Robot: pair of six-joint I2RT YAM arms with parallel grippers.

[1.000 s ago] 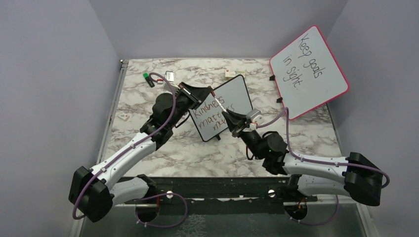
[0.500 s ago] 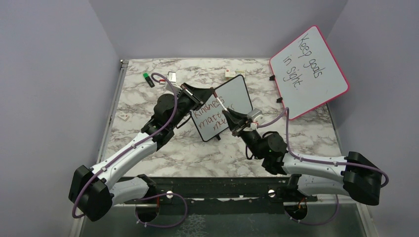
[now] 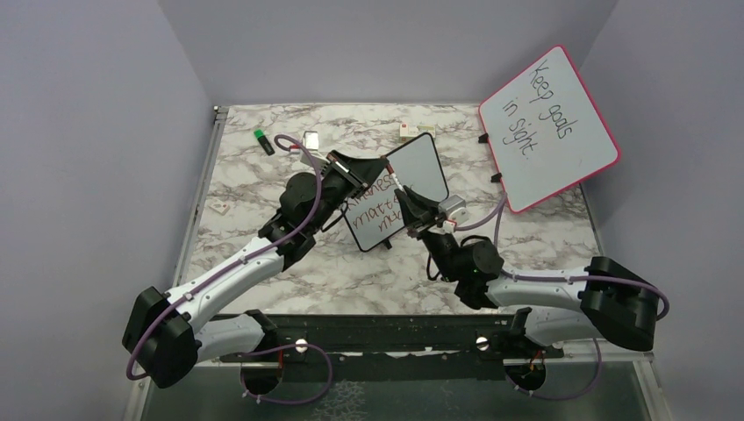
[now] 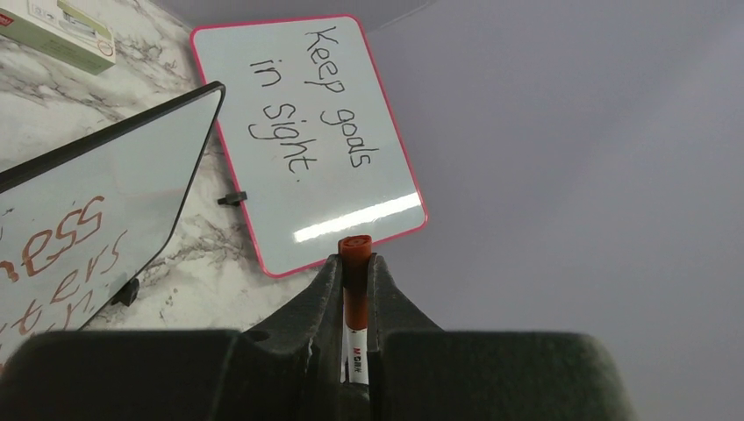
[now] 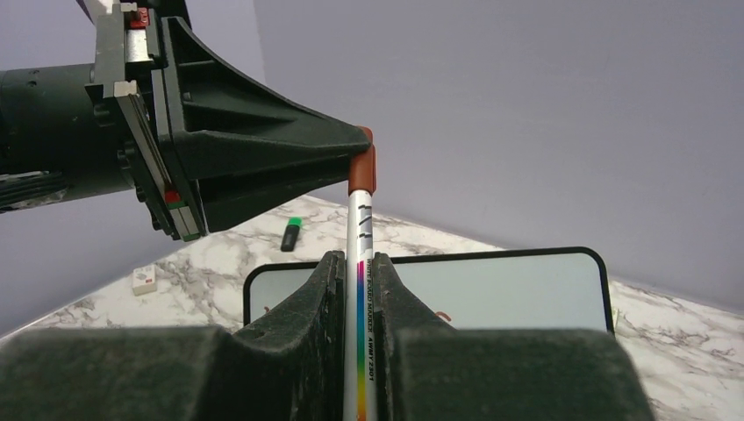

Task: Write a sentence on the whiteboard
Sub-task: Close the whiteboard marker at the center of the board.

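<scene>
Arms meet over small black-framed whiteboard (image 3: pixel 423 165): right gripper (image 5: pixel 360 260) clamps white marker barrel (image 5: pixel 360 219), left gripper (image 4: pixel 355 261) its red-brown cap (image 5: pixel 361 168)

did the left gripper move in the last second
Yes: the left gripper slid right over the whiteboard, which stayed put, now hiding the start of the sentence.

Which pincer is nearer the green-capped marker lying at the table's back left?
Left. The left pincer, clamping the red cap, is to the right of the green-capped marker; the right pincer, clamping the white marker, sits farther right.
</scene>
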